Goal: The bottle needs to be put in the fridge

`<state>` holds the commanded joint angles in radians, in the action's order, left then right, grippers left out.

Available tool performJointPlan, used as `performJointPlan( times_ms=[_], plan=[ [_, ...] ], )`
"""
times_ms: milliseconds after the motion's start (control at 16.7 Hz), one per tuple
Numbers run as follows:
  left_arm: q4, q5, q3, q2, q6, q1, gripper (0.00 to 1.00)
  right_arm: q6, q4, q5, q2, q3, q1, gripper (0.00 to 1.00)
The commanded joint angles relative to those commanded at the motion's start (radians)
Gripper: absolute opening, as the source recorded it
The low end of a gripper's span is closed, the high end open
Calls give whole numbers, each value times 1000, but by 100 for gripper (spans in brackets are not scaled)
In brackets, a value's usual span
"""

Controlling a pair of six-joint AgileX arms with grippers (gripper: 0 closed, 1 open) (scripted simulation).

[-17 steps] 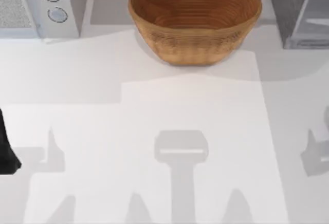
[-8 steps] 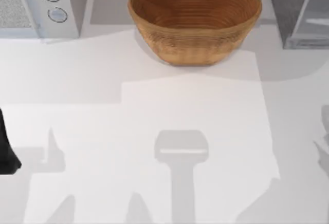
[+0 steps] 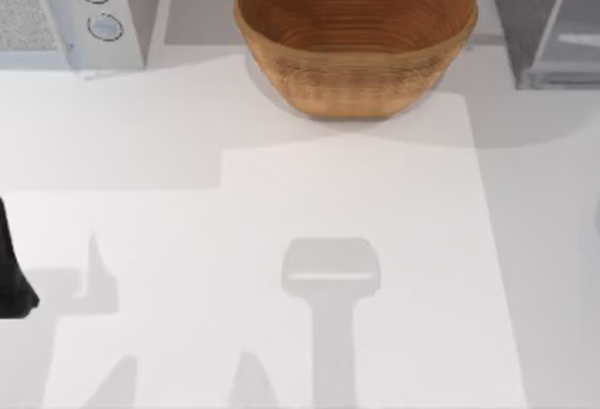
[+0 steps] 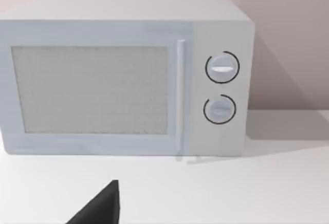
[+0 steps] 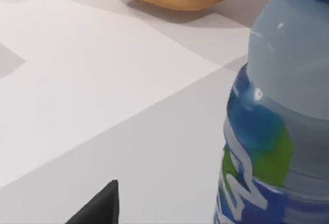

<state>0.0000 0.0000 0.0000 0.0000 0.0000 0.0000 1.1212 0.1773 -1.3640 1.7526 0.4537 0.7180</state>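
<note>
The bottle (image 5: 288,80) looms close in the right wrist view: pale grey-blue plastic, a blue, green and white label, a blue cap. It stands upright on the white table, just beside my right gripper (image 5: 100,206), of which a dark edge shows; contact between them cannot be made out. The fridge (image 3: 520,15) is the dark grey speckled cabinet at the far right corner, its pale framed door panel (image 3: 567,38) swung outward. My left gripper (image 3: 11,273) is parked at the table's left edge.
A large woven brown basket (image 3: 356,34) sits at the back centre. A light grey microwave (image 3: 66,15) with two round knobs stands at the back left, facing the left wrist camera. The white table (image 3: 281,174) stretches between them.
The right arm's shadow at the top view's right edge has slid out of the frame. The left arm has not moved.
</note>
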Motion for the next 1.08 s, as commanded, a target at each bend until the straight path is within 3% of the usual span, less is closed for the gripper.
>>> performJointPlan(
  times_ms=[240,660,1080],
  plan=[
    [0,0,0,0,0,0,100,74,12,-84,108,30,48,100],
    [0,0,0,0,0,0,100,67,27,-83,90,-17,25,100],
    [0,0,0,0,0,0,100,-145,314,-71,140,-23,21,100]
  ],
)
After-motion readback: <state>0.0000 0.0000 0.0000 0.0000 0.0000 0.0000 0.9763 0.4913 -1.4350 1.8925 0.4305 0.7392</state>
